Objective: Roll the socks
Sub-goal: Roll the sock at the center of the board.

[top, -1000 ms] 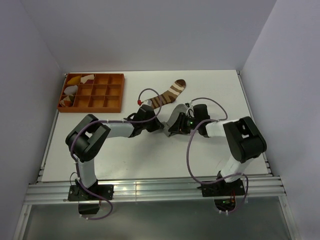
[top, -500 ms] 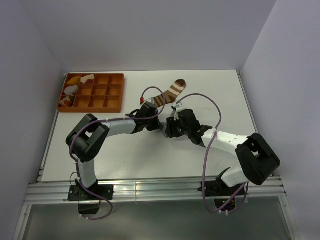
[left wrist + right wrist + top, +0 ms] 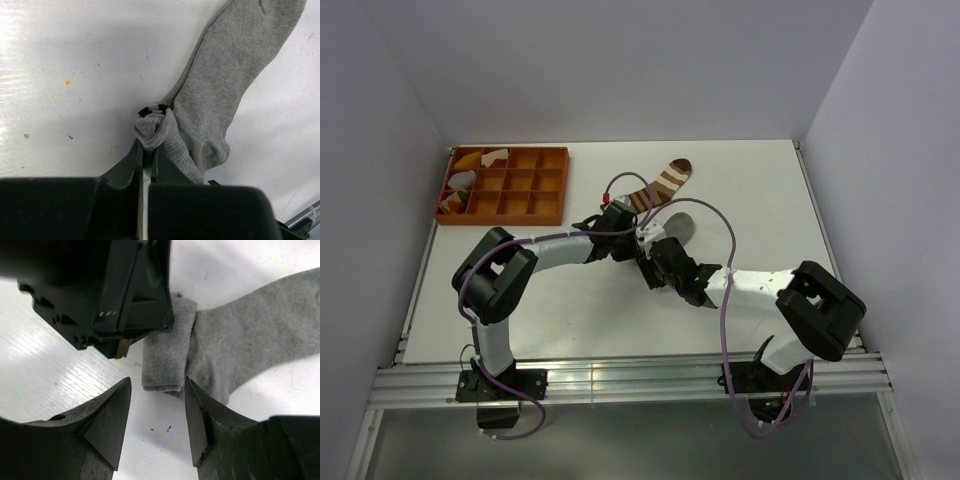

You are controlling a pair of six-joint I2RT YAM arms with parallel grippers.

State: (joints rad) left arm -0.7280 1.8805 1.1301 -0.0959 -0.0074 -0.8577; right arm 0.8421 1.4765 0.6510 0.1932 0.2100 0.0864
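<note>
The grey sock [image 3: 230, 75] lies flat on the white table, its near end rolled into a small bundle [image 3: 152, 127]. My left gripper [image 3: 146, 150] is shut on that rolled end. In the top view the left gripper [image 3: 635, 243] sits just left of the sock's grey toe [image 3: 682, 224]. My right gripper [image 3: 157, 385] is open, its jaws either side of the roll's lower edge [image 3: 167, 350], not touching it; it faces the left gripper [image 3: 115, 290]. In the top view the right gripper [image 3: 653, 263] is just below the left one. The brown striped sock [image 3: 660, 187] lies flat behind them.
An orange compartment tray [image 3: 505, 185] stands at the back left, with yellow and white cloth pieces [image 3: 470, 170] in its left cells. Purple cables loop over both arms near the socks. The table's walls rise at the back and sides.
My right arm has swung left and toward the near side, bringing its open gripper to the roll's end. The grey sock's toe is now uncovered. The left gripper has hardly moved.
</note>
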